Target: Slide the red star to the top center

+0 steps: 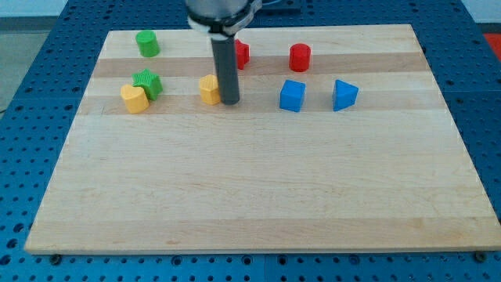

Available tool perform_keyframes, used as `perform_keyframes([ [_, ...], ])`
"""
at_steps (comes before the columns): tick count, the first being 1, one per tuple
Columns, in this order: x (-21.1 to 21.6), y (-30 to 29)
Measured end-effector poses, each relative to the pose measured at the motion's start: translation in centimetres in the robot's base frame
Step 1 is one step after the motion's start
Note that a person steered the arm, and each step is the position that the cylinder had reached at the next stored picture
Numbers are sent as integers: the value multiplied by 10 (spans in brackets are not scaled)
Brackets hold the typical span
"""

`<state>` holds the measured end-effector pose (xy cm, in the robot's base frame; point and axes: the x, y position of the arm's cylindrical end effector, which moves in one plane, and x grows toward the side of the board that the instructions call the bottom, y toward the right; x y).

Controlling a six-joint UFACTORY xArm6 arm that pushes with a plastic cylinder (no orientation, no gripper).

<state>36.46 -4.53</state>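
A pale wooden table [258, 196] with faint lengthwise plank seams fills most of the view. Around its edges shows a blue perforated base [23, 94], dotted with holes, evenly lit.

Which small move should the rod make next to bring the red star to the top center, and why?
Probably my tip should move straight toward the view's top and stop just to the view's left of the red star. The tip now sits right beside the yellow block, below the star, which the rod partly hides. The star seems already near the top center, so only a small nudge looks necessary.
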Motion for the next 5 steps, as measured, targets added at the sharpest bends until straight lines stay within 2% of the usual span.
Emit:
perform_keyframes([
  [1,-21,-8],
  [2,8,38],
  [5,-87,-14],
])
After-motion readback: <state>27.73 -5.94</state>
